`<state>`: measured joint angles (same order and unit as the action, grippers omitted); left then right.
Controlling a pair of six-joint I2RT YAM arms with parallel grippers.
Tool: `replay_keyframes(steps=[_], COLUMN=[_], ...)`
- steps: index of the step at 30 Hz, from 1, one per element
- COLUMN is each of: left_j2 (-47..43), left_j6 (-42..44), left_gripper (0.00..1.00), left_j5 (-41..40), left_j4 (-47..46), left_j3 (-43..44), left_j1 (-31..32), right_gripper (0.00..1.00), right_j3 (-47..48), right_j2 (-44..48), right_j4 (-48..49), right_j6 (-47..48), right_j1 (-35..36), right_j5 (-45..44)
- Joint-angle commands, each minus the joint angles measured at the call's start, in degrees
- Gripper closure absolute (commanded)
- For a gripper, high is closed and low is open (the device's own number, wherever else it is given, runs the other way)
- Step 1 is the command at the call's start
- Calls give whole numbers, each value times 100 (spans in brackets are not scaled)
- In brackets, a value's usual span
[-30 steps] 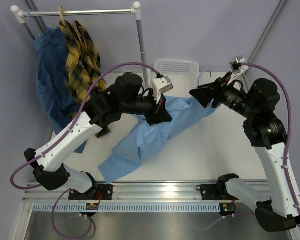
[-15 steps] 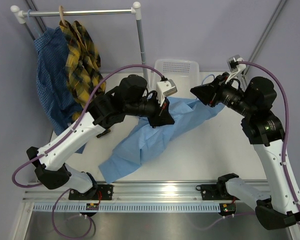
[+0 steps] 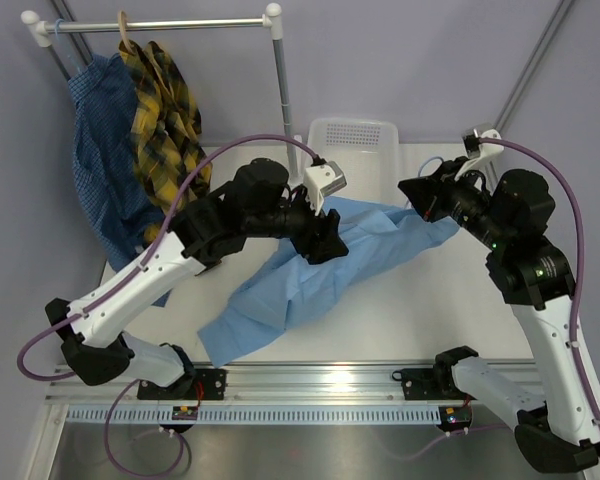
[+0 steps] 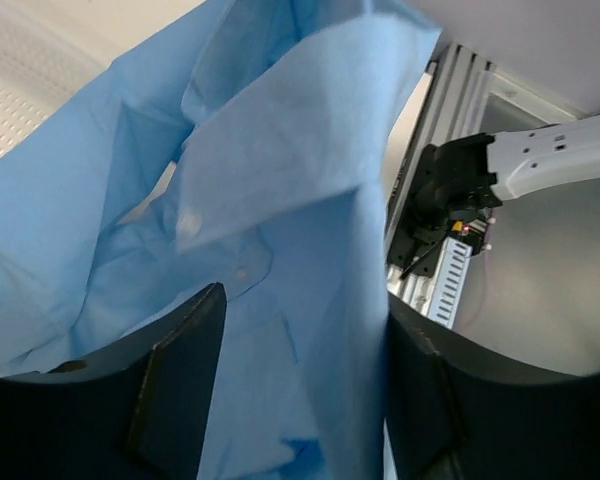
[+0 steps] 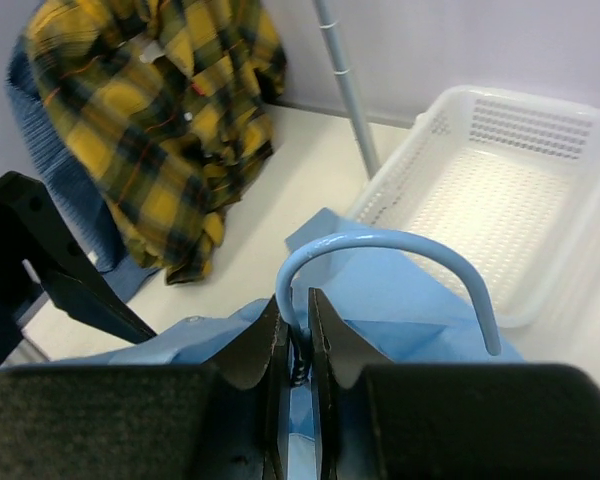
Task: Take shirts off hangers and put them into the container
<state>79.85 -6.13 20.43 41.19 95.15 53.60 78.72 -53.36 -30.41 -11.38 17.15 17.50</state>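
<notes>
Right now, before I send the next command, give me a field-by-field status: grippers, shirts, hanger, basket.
Container: white perforated plastic basket, empty, at the far edge of the table.
Loose shirt: plain light blue button shirt, held up over the table, not in the basket.
Left gripper: open, that shirt's fabric between its fingers.
Right gripper: shut on the neck of the thin light-blue wire hanger.
On the rack rail: yellow-and-black plaid shirt and dark blue fine-checked shirt, hanging.
</notes>
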Motion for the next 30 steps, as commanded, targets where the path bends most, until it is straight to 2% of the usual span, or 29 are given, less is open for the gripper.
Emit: replay_keyframes(steps=[1, 4, 13, 20, 23, 24, 26, 28, 30], left_j2=[-487, -830, -1341, -1350, -1315, -1315, -1314, -1315, -1367], left_j6=[-116, -239, -582, -582, -565, -547, -521, -442, -363], left_gripper=[35, 31, 30, 40, 59, 75, 88, 100, 100], left_j5=[-555, -732, -855, -1172, -1260, -1278, -1287, -1409, -1567], left_j4=[-181, -173, -164, -146, -111, -85, -59, 99, 301], left_j3=[-330, -611, -1192, -1421, -1429, -1412, -1394, -1351, -1333], left_j1=[27, 27, 27, 27, 27, 27, 27, 27, 19], right_gripper=[100, 100, 100, 100, 100, 100, 100, 100, 100], right_j3=[-58, -85, -58, 21, 21, 21, -5, -23, -41], right_j2=[247, 256, 160, 168, 177, 186, 212, 247, 265], right_j4=[185, 168, 158, 194, 168, 159, 150, 132, 106], right_j6=[311, 443, 601, 654, 716, 742, 786, 874, 988], right_j1=[17, 26, 26, 26, 25, 26, 17, 26, 26], right_j5=[-904, -1055, -1723, -1873, -1952, -1995, -2092, -2267, -2443])
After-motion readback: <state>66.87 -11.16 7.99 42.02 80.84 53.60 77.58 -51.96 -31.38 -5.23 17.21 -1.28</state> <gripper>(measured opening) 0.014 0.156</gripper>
